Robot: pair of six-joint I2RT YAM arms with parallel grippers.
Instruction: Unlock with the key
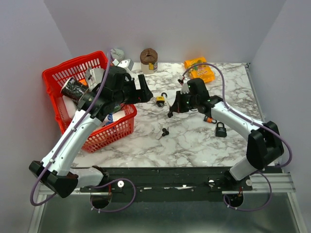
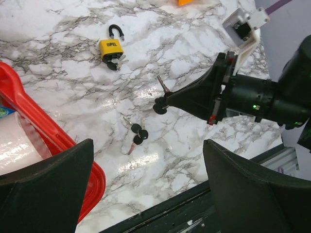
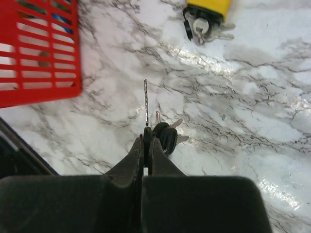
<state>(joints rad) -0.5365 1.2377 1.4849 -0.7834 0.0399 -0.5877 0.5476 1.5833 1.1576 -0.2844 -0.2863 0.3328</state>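
- Your right gripper (image 3: 146,141) is clamped shut on a key (image 3: 146,102). The blade points straight out from the tips and looks raised off the bench (image 3: 252,111).
- The yellow padlock (image 3: 208,6) lies flat on the bench ahead of that blade and off to its right in the wrist view. From above it sits between your two grippers.
- Its long axis runs roughly along your approach, with the shackle away and the keyhole end facing you. A key bunch (image 3: 206,28) sits at that end.
- Your left gripper (image 2: 148,148) hangs wide open and empty near the padlock, so it is probably the one to steady it.
- A black padlock (image 1: 221,130) lies beside your right forearm, behind the tips.
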